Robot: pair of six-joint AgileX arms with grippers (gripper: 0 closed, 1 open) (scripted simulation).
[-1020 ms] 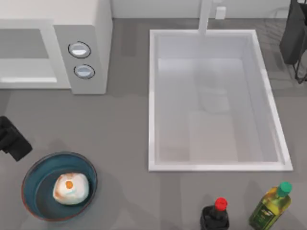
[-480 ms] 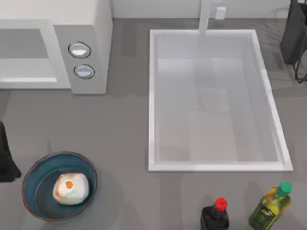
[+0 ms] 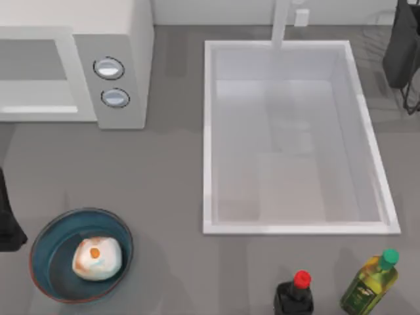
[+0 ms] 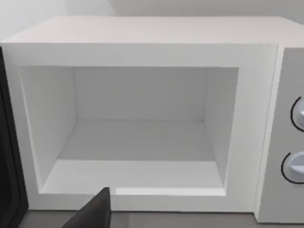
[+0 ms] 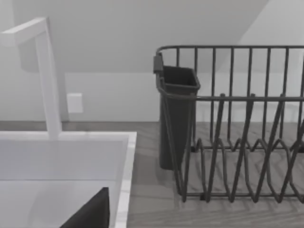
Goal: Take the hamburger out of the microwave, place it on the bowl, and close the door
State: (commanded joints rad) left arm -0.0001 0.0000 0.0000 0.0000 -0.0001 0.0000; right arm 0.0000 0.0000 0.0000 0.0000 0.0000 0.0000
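Observation:
The hamburger [image 3: 97,258], a pale lump with an orange spot, lies inside the blue bowl [image 3: 46,262] at the table's front left. Just left of the bowl, my left gripper [image 3: 6,220] is a dark shape at the picture's left edge, apart from bowl and hamburger. The microwave [image 3: 125,39] stands at the back left with its two knobs [image 3: 109,67] facing forward. Seen from the left wrist, the microwave [image 4: 142,33] cavity is exposed and holds nothing. A dark panel [image 4: 7,156] beside the opening looks like the swung-out door. One dark finger [image 4: 95,213] shows low in that view.
A white sink [image 3: 209,131] with a faucet [image 3: 281,23] fills the middle. A dark dish rack [image 3: 401,52] stands at the back right, also in the right wrist view as rack [image 5: 237,142]. A red-capped bottle [image 3: 295,295] and a green-capped one [image 3: 371,282] stand at the front right.
My left gripper has drawn back from beside the bowl toward the table's left edge, then held almost still. The hamburger and bowl have not moved.

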